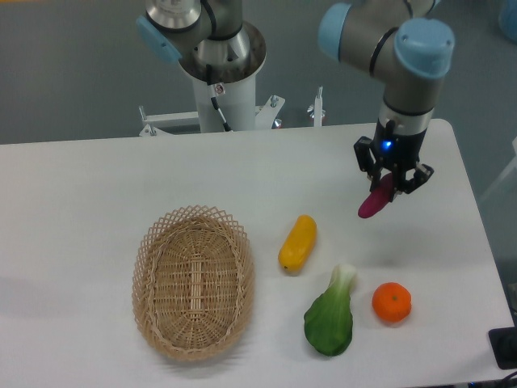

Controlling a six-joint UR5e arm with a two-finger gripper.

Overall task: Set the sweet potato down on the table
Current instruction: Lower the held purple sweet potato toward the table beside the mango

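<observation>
Table (81,178), nearest, bears the wicker basket (194,279), bok choy (331,315), yellow vegetable (297,242) and orange fruit (392,301). Gripper (386,183), jaws clamped on the sweet potato (375,200), holds it tilted above bare tabletop at right, apparently positioned for set-down.

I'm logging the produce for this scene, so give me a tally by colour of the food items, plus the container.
Magenta-purple: 1, the sweet potato, held in the gripper above the table
Yellow-orange: 1, the oblong vegetable
Green: 1, the leafy green
Orange: 1, the round fruit
Tan wicker: 1, the basket, nothing in it
Total: 5
</observation>
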